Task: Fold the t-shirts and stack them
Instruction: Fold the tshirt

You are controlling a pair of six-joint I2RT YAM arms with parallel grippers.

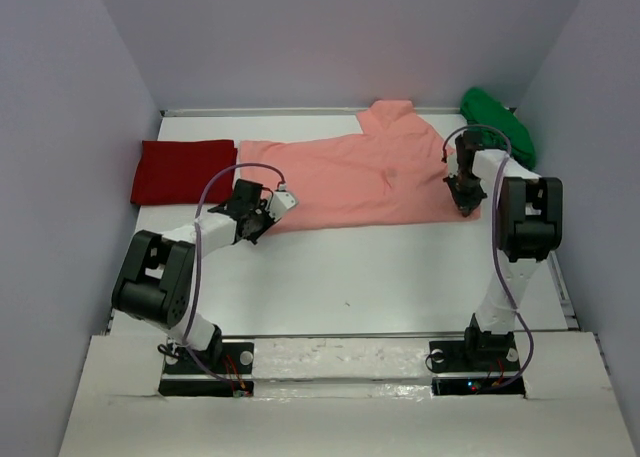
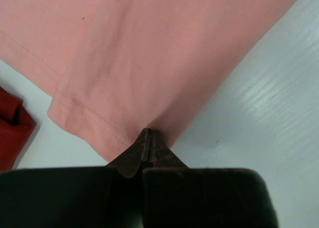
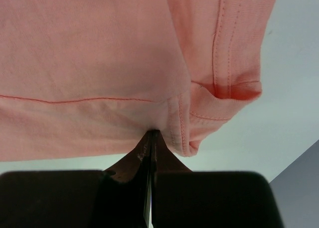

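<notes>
Spanning the far half of the table (image 1: 380, 277), the pink shirt (image 1: 360, 177) lies spread out flat, one sleeve pointing away from me. The red shirt (image 1: 182, 170) sits folded at the far left, just beside the pink shirt's left end. The green shirt (image 1: 497, 122) is bunched in the far right corner, partly behind my right arm.

My left gripper (image 1: 272, 207) is closed tight on the pink shirt's near-left corner. In the wrist view the cloth puckers into the tips (image 2: 149, 134). My right gripper (image 1: 468, 209) is closed the same way on the near-right edge, the hem drawn into its pinched tips (image 3: 152, 134). Both pinch low, at the table.
</notes>
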